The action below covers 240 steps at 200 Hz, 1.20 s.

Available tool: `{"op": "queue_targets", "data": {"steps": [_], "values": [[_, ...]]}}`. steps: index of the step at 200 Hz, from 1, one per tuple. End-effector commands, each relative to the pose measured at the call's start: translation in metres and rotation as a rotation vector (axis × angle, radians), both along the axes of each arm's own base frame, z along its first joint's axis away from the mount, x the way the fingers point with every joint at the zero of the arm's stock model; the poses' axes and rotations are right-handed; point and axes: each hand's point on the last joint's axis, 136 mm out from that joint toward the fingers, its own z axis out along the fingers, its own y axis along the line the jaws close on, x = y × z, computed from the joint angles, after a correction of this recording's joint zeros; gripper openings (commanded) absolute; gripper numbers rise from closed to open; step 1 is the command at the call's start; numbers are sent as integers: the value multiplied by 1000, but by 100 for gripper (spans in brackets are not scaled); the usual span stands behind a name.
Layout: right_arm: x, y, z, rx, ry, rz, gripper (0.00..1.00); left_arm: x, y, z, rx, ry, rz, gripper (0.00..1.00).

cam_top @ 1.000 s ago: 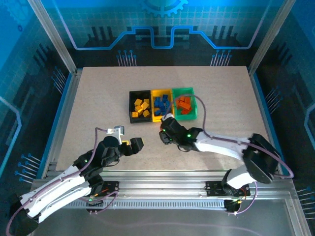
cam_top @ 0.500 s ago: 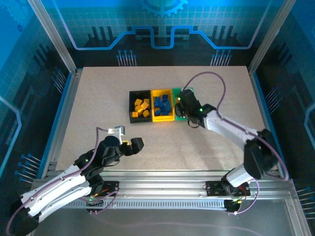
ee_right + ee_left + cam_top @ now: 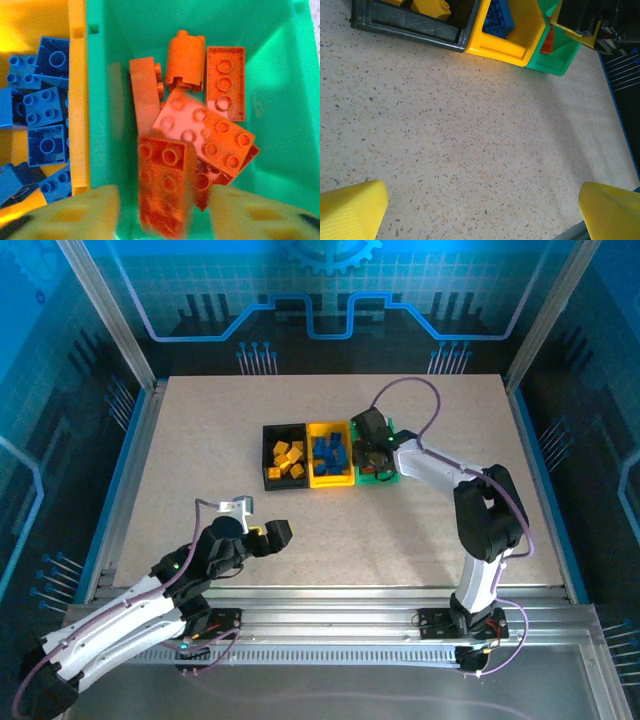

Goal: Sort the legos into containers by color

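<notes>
Nearest the bases, the left claw [image 3: 268, 533] hangs low over the table [image 3: 200, 440]. Its yellow fingers [image 3: 350, 210] are spread wide, with bare speckled surface between them. It sits well apart from the three joined bins, which stand farther out near the middle of the table. In that row the black bin [image 3: 270, 478] is on the left and holds the yellow bricks [image 3: 288, 458]. The yellow bin [image 3: 330, 481] is in the middle with the blue bricks [image 3: 328, 452] in it, and the green bin [image 3: 384, 478] is on the right. The right arm reaches out to that last bin, and the right claw [image 3: 368, 445] is above it, pointing down. In its wrist camera the fingers [image 3: 75, 215] stand partly apart. A blurred orange brick [image 3: 165, 190] sits between them with a gap on each side, touching neither. Beneath it the orange bricks [image 3: 205, 125] lie heaped on the green floor, several with studs up, and a rounded piece sits near the far wall.
</notes>
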Motion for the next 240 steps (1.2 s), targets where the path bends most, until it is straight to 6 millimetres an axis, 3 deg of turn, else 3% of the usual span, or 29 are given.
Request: {"op": "queue_targets", "data": {"steps": [1,36,70,99,118,128,147,172,199,226,240], "values": [[11,0,18,34,-46,-12,67,4,-1,15,-25,-23,13,99],[2,4,57,120,-160,5,76,6,0,25,-7,-40,13,99],[-35,8,94,213,-290,72,81,18,11,45,58,-102,76,99],[-67,-9,109,170,-369,55,90,42,40,59,219,-174,243,99],[-82,-24,112,154,-408,17,100,60,42,71,350,-278,247,99],[-93,-31,97,150,-399,7,100,70,43,78,415,-324,265,99],[-103,-39,94,184,-433,-10,100,94,52,83,523,-378,323,99],[-113,-58,86,199,-440,-106,100,131,88,74,535,-345,438,99],[-120,-76,80,185,-438,-177,100,163,142,61,636,-329,560,99],[-123,-89,71,154,-403,-189,100,177,187,39,700,-235,597,99],[-123,-91,69,137,-405,-171,100,180,195,28,714,-228,575,99]]}}
